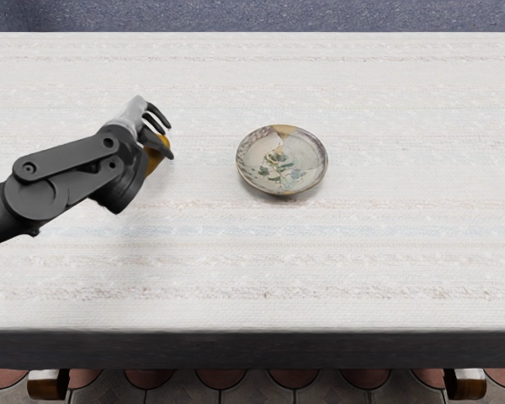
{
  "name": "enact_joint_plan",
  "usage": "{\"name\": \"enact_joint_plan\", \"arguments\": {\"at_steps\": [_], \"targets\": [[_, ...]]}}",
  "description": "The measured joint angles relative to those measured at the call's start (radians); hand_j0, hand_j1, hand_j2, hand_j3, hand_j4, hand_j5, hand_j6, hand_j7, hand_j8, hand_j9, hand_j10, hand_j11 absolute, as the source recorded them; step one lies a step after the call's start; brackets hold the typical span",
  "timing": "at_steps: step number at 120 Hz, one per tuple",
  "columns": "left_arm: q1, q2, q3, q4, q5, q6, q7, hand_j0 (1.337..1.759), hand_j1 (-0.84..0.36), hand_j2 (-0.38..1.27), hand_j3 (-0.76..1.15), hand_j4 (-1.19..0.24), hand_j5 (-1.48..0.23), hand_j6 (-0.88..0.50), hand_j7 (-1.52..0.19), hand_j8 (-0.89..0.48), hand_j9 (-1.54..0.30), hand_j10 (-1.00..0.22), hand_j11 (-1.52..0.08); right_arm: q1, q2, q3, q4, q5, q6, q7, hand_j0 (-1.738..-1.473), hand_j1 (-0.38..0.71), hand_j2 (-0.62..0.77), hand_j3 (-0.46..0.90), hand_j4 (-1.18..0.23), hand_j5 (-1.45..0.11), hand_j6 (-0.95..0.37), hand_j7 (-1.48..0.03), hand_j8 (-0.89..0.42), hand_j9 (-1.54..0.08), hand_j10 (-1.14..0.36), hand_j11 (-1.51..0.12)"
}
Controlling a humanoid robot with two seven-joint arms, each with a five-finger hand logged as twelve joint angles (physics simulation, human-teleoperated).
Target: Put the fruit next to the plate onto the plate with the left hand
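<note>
In the head view the black jointed left arm comes in from the left edge and its left hand (pixel 137 141) sits over the left half of the white woven-cloth table (pixel 362 269), a little nearer the far edge than the near one. The small round orange-yellow fruit (pixel 157 160) is tucked under that hand, only a sliver of its skin showing on the side facing the plate. The dark fingers (pixel 158 114) are curled rather than spread, bent over the top of the fruit, and one digit lies across its front, so the hand appears closed around it. Whether the fruit is off the cloth I cannot tell. The shallow round glazed ceramic plate (pixel 299 151), pale with green and brown markings, lies near the middle of the surface, well apart from the hand and with nothing on it. The step in hand looks like securing the grasp for the carry. Done well, it means keeping the curl even so the round fruit cannot roll out on its open side, raising it clear of the cloth and above the rim, travelling straight toward the plate's centre, and lowering it into the dish before loosening the fingers, as a drop from height could send it rolling over the rim
</note>
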Motion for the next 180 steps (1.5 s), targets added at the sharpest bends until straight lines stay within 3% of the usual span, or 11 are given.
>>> {"name": "enact_joint_plan", "arguments": {"at_steps": [60, 86, 99, 110, 127, 167, 180], "targets": [[-0.095, -0.018, -0.008, -0.055, -0.014, -0.006, 0.0, 1.655, -0.34, 0.61, 0.0, -0.83, -1.13, -0.73, -1.13, -0.5, -1.1, -0.65, -1.11, 0.0, 0.0, -0.006, 0.0, 0.0, 0.0, 0.0, -1.658, -0.35, 0.0, 0.0, 0.0, 0.0, 0.0, 0.0, 0.0, 0.0, 0.0, 0.0], [-0.145, -0.038, -0.006, -0.056, -0.039, -0.012, 0.0, 1.655, -0.36, 0.69, 0.0, -0.84, -1.13, -0.75, -1.13, -0.51, -1.1, -0.66, -1.12, 0.0, 0.0, -0.007, 0.0, 0.0, 0.0, -0.001, -1.658, -0.35, 0.0, 0.0, 0.0, 0.0, 0.0, 0.0, 0.0, 0.0, 0.0, 0.0], [-0.16, -0.065, -0.006, -0.056, -0.051, -0.014, 0.0, 1.655, -0.42, 0.81, 0.0, -0.84, -1.14, -0.73, -1.13, -0.49, -1.11, -0.64, -1.12, 0.0, 0.0, -0.006, 0.0, 0.0, 0.0, 0.0, -1.658, -0.35, 0.0, 0.0, 0.0, 0.0, 0.0, 0.0, 0.0, 0.0, 0.0, 0.0], [-0.174, -0.082, -0.006, -0.056, -0.056, -0.014, 0.0, 1.655, -0.41, 0.75, 0.0, -0.84, -1.14, -0.74, -1.14, -0.5, -1.11, -0.65, -1.13, 0.0, 0.0, -0.006, 0.0, 0.0, 0.0, 0.0, -1.658, -0.35, 0.0, 0.0, 0.0, 0.0, 0.0, 0.0, 0.0, 0.0, 0.0, 0.0], [-0.197, -0.113, -0.005, -0.057, -0.075, -0.015, -0.001, 1.654, -0.46, 0.87, 0.0, -0.84, -1.15, -0.74, -1.15, -0.49, -1.13, -0.64, -1.14, 0.0, 0.0, -0.006, 0.0, 0.0, 0.0, 0.0, -1.658, -0.35, 0.0, 0.0, 0.0, 0.0, 0.0, 0.0, 0.0, 0.0, 0.0, 0.0], [-0.213, -0.179, -0.006, -0.054, -0.098, -0.015, -0.001, 1.653, -0.46, 0.85, 0.0, -0.85, -1.16, -0.79, -1.16, -0.48, -1.14, -0.66, -1.15, 0.0, 0.0, -0.006, 0.0, 0.0, 0.0, -0.001, -1.658, -0.35, 0.0, 0.0, 0.0, 0.0, 0.0, 0.0, 0.0, 0.0, 0.0, 0.0], [-0.226, -0.207, -0.006, -0.053, -0.105, -0.015, -0.002, 1.653, -0.49, 0.92, 0.0, -0.85, -1.16, -0.81, -1.17, -0.48, -1.14, -0.65, -1.16, 0.0, 0.0, -0.007, 0.0, 0.0, 0.0, -0.001, -1.658, -0.35, 0.0, 0.0, 0.0, 0.0, 0.0, 0.0, 0.0, 0.0, 0.0, 0.0]]}}
